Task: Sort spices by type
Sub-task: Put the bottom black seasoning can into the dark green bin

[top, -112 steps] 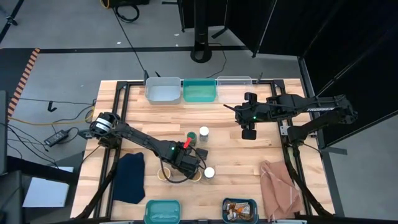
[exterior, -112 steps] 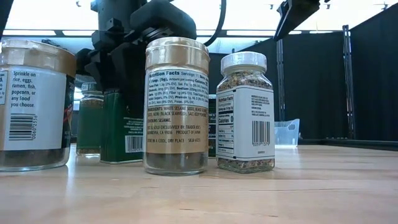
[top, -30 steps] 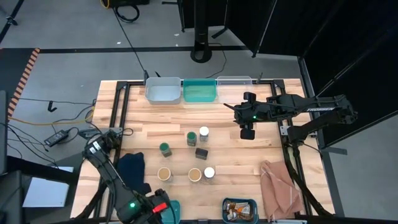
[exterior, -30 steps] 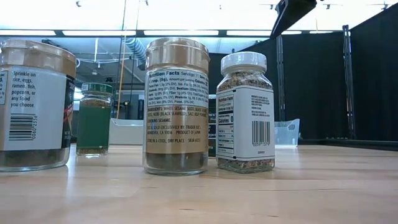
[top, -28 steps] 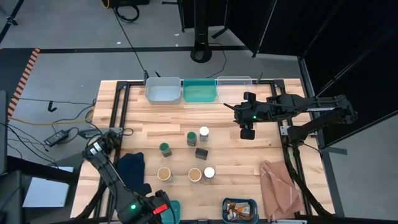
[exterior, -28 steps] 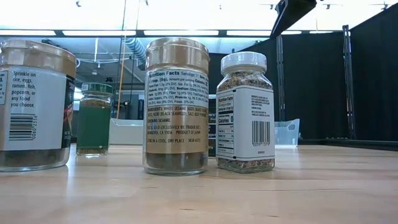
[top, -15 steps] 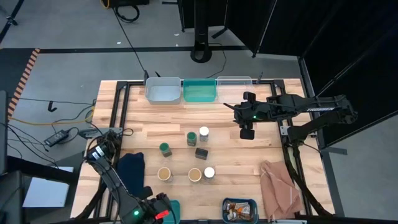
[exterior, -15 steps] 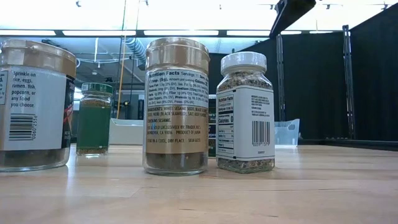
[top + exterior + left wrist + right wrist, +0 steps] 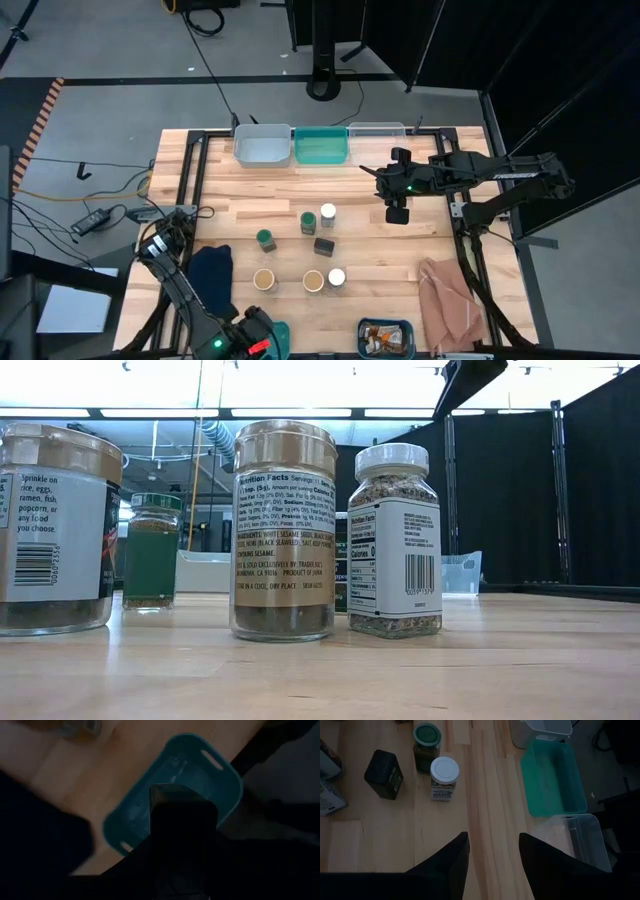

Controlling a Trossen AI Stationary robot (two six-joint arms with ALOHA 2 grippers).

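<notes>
My left gripper (image 9: 255,340) hangs at the near edge over a teal bin (image 9: 279,335) and is shut on a small dark box (image 9: 182,827). My right gripper (image 9: 397,213) waits open above the table's far right part. Mid-table stand two green-topped jars (image 9: 264,238) (image 9: 308,220), two white-topped jars (image 9: 328,212) (image 9: 337,277), two tan-topped jars (image 9: 264,279) (image 9: 313,280) and another dark box (image 9: 324,245), each on its base. Brown packets (image 9: 384,338) lie in a near bin. The low view shows the near tan jar (image 9: 284,530) and white jar (image 9: 395,540) close up. My left gripper has the dark box (image 9: 182,805) between its two fingers, coming from above and pointing down. The box is lifted clear and hangs over the teal bin's inside (image 9: 165,775). The wrist picture is too dark to show where on the box the fingers sit.
Three bins stand along the far edge: pale grey (image 9: 263,145), teal (image 9: 322,146), clear (image 9: 377,130). A dark blue cloth (image 9: 210,285) lies near left, a pinkish-brown cloth (image 9: 448,300) near right. Bare wood stretches between the jars and the far bins.
My left arm has moved from mid-table to the near edge over the teal bin, with the dark box in its fingers throughout. The jars and the right arm have stayed put.
</notes>
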